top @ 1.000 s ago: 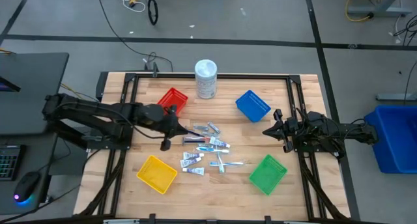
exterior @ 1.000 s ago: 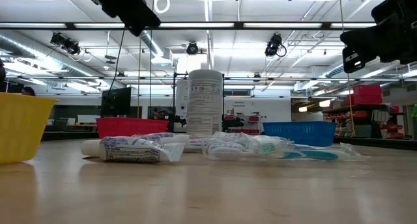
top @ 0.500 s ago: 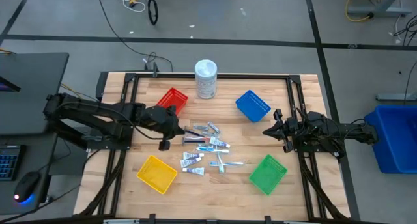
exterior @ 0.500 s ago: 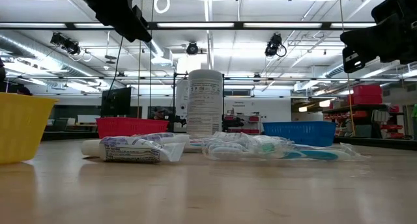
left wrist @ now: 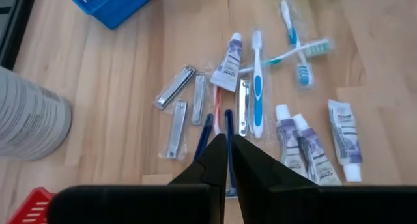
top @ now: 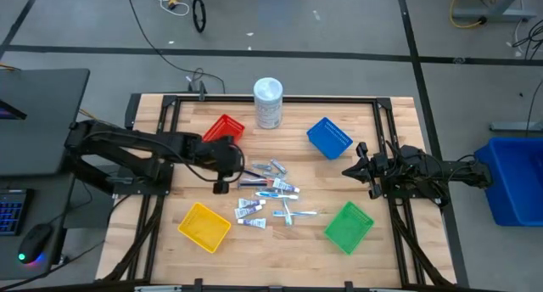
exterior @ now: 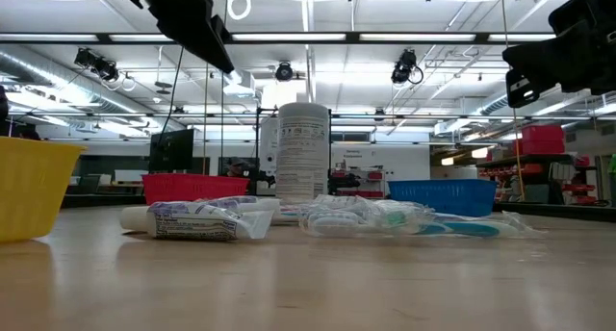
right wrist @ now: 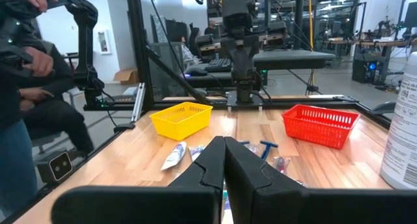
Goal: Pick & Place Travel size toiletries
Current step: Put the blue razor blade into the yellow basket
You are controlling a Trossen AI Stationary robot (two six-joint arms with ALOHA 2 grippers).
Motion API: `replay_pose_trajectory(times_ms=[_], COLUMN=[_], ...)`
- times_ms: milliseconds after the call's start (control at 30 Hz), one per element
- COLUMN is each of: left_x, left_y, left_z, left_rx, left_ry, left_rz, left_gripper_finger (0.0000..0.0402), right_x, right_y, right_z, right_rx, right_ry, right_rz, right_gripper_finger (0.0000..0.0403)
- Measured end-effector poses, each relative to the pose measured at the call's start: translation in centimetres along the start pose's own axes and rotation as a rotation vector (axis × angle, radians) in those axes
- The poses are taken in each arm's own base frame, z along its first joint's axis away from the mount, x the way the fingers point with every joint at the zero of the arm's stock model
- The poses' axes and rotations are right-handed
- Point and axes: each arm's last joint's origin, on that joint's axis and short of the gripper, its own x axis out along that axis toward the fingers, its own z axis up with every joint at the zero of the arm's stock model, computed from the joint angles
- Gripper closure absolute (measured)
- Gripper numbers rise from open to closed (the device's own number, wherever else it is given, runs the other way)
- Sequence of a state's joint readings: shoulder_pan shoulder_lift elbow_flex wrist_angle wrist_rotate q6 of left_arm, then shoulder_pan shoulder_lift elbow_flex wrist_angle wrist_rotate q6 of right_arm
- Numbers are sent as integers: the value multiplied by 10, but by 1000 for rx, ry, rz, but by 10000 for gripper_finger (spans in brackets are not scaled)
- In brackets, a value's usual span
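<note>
Both grippers were clenched, empty. Left gripper (top: 222, 187) had shifted in beside the toiletries (top: 270, 193) heaped mid-table; right gripper (top: 349, 171) waited. Pick not yet begun.

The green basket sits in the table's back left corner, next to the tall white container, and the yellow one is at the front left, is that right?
Not quite. The green basket sits at the front right, far from the tall white container, as the high view shows. The yellow basket is indeed front left.
</note>
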State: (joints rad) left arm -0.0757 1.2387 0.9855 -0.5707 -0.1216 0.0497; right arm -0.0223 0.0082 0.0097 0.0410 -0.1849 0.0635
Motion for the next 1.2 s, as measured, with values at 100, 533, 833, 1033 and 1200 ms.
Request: replay_pose_trajectory(times_ms=[100,533,833,1033,1200], left_x=[7,30,41,40,40], left_y=[0,0,6,11,14], left_z=[5,14,8,9,9], left_rx=[3,130,154,166,161], left_ry=[16,122,191,183,185], left_rz=[14,75,79,106,112], left_gripper_finger=[374,363,286,247,243], right_x=[0,0,0,0,0], right_y=[0,0,0,0,0], right_z=[0,0,0,0,0], right_rx=[0,0,0,0,0], right_ry=[0,0,0,0,0], right_rz=[0,1,0,1,1], right_gripper_finger=[387,387,387,388,387])
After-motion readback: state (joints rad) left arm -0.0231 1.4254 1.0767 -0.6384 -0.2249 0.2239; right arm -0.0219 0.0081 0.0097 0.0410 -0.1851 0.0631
